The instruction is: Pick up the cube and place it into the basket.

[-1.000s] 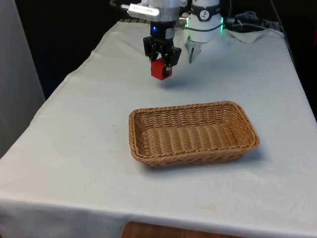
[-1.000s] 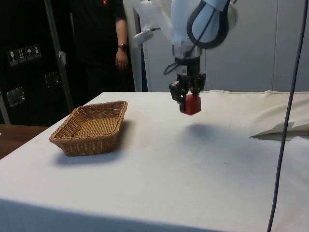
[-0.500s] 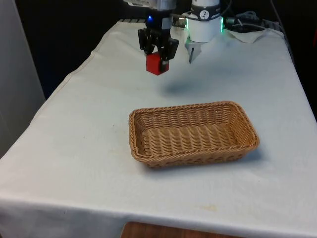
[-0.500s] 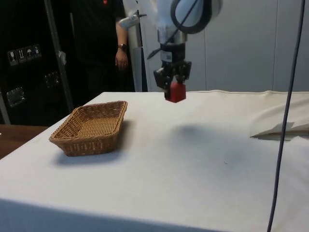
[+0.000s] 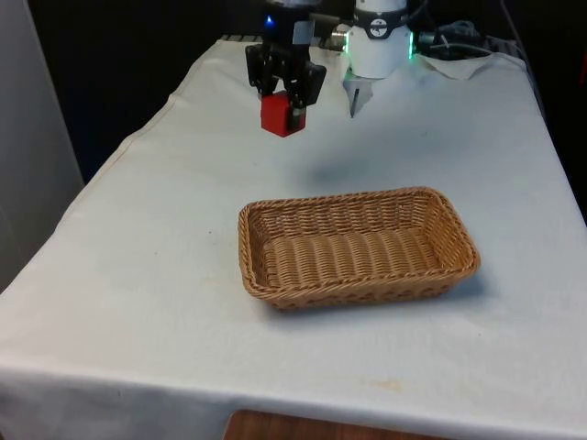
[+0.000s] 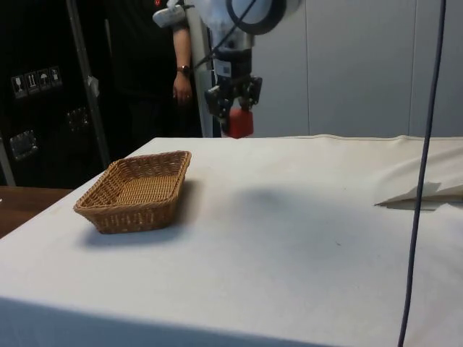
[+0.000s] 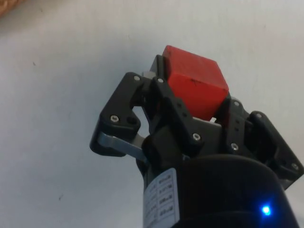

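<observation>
My gripper (image 5: 280, 104) is shut on the red cube (image 5: 276, 116), holding it well above the white cloth. From the side, the cube (image 6: 239, 123) hangs in the gripper (image 6: 236, 113) higher than the basket rim and beyond the basket. The wicker basket (image 5: 249, 252) lies in the middle of the table, nearer the camera than the cube and to the front view's right of it. It holds nothing. At the wrist, the black fingers (image 7: 178, 118) clamp the cube (image 7: 195, 88) on two sides, with bare cloth beneath.
A person (image 6: 163, 65) in dark clothes stands behind the table's far side, beyond the basket (image 6: 137, 190). Crumpled cloth (image 6: 423, 191) lies at the side view's right. A cable (image 6: 423, 166) hangs down there.
The gripper has carried the cube upward and toward the front view's left, drawing nearer the basket in the side view. The basket has not moved.
</observation>
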`<act>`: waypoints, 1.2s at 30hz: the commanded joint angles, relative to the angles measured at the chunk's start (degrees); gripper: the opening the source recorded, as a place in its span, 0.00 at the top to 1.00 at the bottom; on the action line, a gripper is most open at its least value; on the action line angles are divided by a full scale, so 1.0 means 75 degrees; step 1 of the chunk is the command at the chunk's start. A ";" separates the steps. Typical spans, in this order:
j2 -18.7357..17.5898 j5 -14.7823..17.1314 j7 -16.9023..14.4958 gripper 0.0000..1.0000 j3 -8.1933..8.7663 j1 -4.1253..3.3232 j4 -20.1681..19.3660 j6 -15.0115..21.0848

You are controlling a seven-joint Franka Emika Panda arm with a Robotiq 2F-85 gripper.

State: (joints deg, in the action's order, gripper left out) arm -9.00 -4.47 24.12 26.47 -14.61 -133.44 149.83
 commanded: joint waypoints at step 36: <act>-0.1795 0.0573 -0.0244 0.98 -0.0374 0.0061 0.3048 -0.0993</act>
State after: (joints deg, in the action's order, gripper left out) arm -22.29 -1.26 23.09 24.29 -14.61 -110.98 142.90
